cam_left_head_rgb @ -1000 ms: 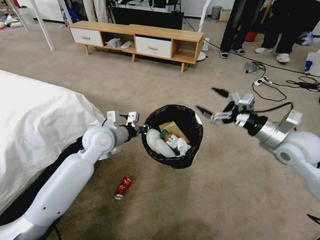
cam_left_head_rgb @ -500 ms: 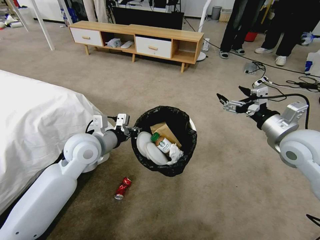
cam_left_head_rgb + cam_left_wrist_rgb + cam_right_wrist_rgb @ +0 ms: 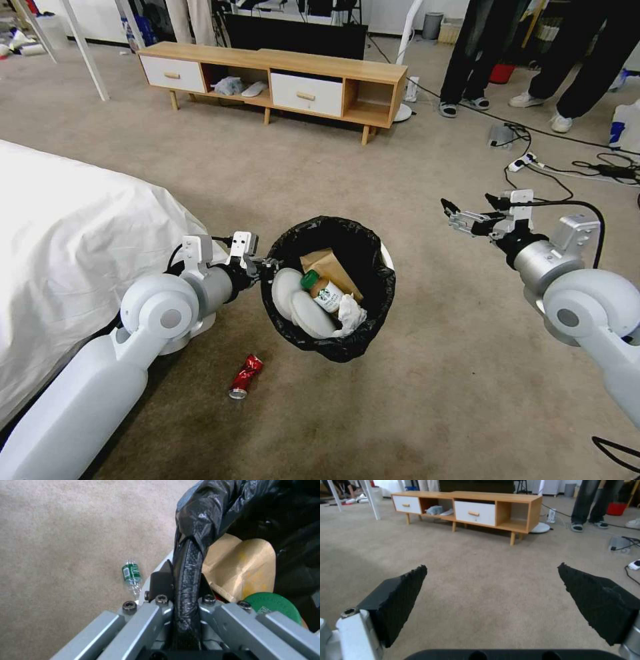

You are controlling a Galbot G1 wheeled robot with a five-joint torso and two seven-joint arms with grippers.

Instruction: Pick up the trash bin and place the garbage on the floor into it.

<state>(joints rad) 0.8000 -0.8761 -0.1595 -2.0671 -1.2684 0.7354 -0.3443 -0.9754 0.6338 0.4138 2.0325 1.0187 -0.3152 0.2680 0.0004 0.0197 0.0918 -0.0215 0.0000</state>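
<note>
One white bed (image 3: pixel 60 233) sat at far left. The left gripper (image 3: pixel 267 263) was clamped on the rim of the one small round white trash bin with a crinkled black bag liner (image 3: pixel 373 307), holding it up off the beige-grey short-pile carpet floor (image 3: pixel 433 373); the left wrist view showed the fingers pinched together on the bagged rim (image 3: pixel 188 562).

Counted inside the bin:
- one brown paper bag (image 3: pixel 327 263)
- one brown-drink bottle with a green cap (image 3: pixel 322 291)
- one crumpled white tissue (image 3: pixel 350 315)
- two pale rounded white pieces (image 3: pixel 300 307), which could not be identified

On the carpet:
- one crushed red can (image 3: pixel 245 376) lay below the bin, near the left arm.
- one clear bottle with a green label (image 3: pixel 131 576) lay just beside the bin in the left wrist view.

One long wooden cabinet with two white drawers (image 3: pixel 280 83) stood against the far side.

The right gripper (image 3: pixel 470 210) hovered right of the bin, well apart from it, holding nothing. Its two black pads (image 3: pixel 396 600) were spread wide apart over bare carpet.
</note>
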